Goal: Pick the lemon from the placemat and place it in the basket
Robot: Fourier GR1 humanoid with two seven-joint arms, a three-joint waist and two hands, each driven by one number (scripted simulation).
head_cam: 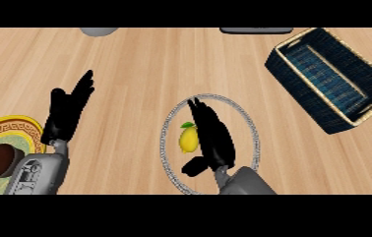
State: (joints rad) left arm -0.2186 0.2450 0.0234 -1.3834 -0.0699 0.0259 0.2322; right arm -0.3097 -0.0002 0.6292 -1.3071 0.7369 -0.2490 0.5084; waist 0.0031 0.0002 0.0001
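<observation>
- lemon (189, 138): lying on the placemat (247, 118), left of centre, green leaf at its top end. Not lifted.
- placemat: round, wood-coloured with a pale grey rim, sits mid-counter toward the near edge.
- right hand (215, 138): over the placemat, just right of the lemon and touching or nearly touching its side. Fingers straight, pointing away from the robot; thumb sticks out to the left below the lemon. Nothing gripped.
- left hand (67, 112): at the view's left, fingers up and straight, resting, holding nothing.
- basket (299, 87): dark blue woven, tan rim, rectangular, set at an angle at upper right, well apart from the placemat. Nothing visible inside.
- counter (138, 69): light wood.
- patterned plate (16, 132): yellow-rimmed, at the left edge, partly cut off, with something brown on it.
- grey object (100, 31) and a dark flat object (256, 30) at the far edge, both cropped; can't tell what they are.
</observation>
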